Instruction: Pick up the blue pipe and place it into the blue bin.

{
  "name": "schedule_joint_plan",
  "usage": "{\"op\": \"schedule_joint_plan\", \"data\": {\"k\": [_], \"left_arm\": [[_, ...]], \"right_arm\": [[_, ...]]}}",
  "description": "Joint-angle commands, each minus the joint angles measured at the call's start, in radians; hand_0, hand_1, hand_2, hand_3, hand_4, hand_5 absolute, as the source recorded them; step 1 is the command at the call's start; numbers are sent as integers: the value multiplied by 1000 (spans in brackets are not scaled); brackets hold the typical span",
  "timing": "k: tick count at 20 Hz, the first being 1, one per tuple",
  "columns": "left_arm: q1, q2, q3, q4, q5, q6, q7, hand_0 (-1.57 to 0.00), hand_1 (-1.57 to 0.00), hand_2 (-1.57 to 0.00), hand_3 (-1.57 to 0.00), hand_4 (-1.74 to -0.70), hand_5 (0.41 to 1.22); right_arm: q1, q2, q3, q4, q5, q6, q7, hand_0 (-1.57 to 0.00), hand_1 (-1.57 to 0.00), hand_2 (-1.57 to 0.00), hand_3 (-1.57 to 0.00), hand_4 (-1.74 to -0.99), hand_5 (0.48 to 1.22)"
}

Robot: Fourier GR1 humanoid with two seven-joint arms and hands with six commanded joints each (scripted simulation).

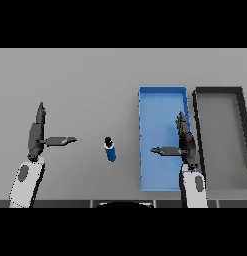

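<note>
The blue pipe (pixel 110 149), a short blue cylinder with a black end, lies on the grey table near the middle. The blue bin (pixel 151 105) sits to its right, a shallow rectangular tray with nothing in it. My right hand (pixel 185 143) hovers over the bin's right side, fingers straight and thumb pointing left, holding nothing. My left hand (pixel 36 135) is on the left of the table, well apart from the pipe, fingers straight and thumb pointing right toward it.
A dark grey bin (pixel 243 125) of like shape stands right next to the blue bin, at the table's right edge. The grey table (pixel 85 85) stretches bare behind the pipe.
</note>
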Motion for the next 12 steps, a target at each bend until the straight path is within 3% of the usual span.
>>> {"op": "schedule_joint_plan", "data": {"k": [1, 6, 8, 10, 12], "left_arm": [[4, 0, 0, -4, 0, 1, -7, 1, 1, 1, 1, -1074, 591], [49, 3, -8, -56, -1, 10, -23, 1, 1, 1, 1, -1074, 591], [56, 141, -58, -66, 9, -211, -78, 1, 1, 1, 1, -1073, 590], [66, 206, -57, -65, 38, -309, -91, 1, 1, 1, 1, -1076, 587], [54, 216, -68, -61, 35, -339, -99, 1, 1, 1, 1, -1078, 591]], "right_arm": [[4, 0, 1, -3, 0, 0, -3, 1, 1, 1, 1, -1225, 617], [43, 3, 15, -34, 4, 4, -20, 1, 1, 1, 1, -1225, 617], [105, -72, 80, -104, 88, 51, -89, 1, 1, 1, 1, -1224, 618], [135, -100, 100, -139, 121, 60, -85, 1, 1, 1, 1, -1225, 620], [143, -103, 121, -161, 151, 57, -70, 1, 1, 1, 1, -1215, 618]]}}
